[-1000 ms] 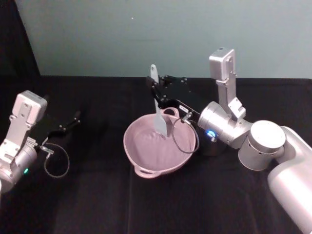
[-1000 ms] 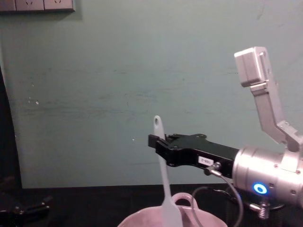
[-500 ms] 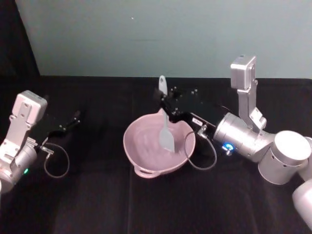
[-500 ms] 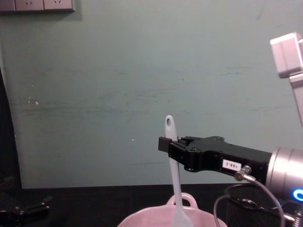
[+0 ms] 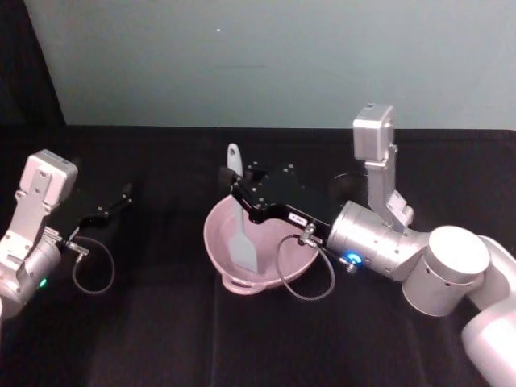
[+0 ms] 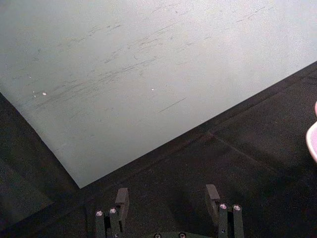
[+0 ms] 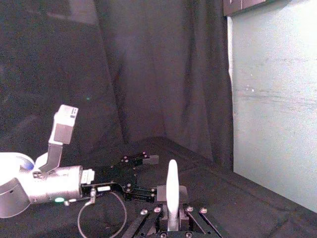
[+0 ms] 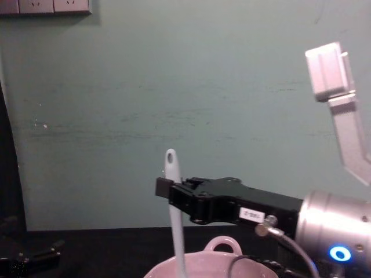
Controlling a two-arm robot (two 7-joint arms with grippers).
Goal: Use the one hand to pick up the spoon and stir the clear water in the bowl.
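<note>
Spoon (image 5: 240, 222) upright, blade in the bowl (image 5: 211, 242), right gripper (image 5: 235, 192) clamped high on its handle. Looks light, stiff, slick; a mid-handle grip would likely twist less while stirring. Left gripper (image 5: 121, 198) parked at left, jaws apart.

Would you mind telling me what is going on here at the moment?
The right gripper is shut on the handle of the white paddle-bladed spoon, holding it nearly upright with its blade down inside the wide pale pink bowl on the black-covered table. The left gripper is parked open at the left, holding nothing.
</note>
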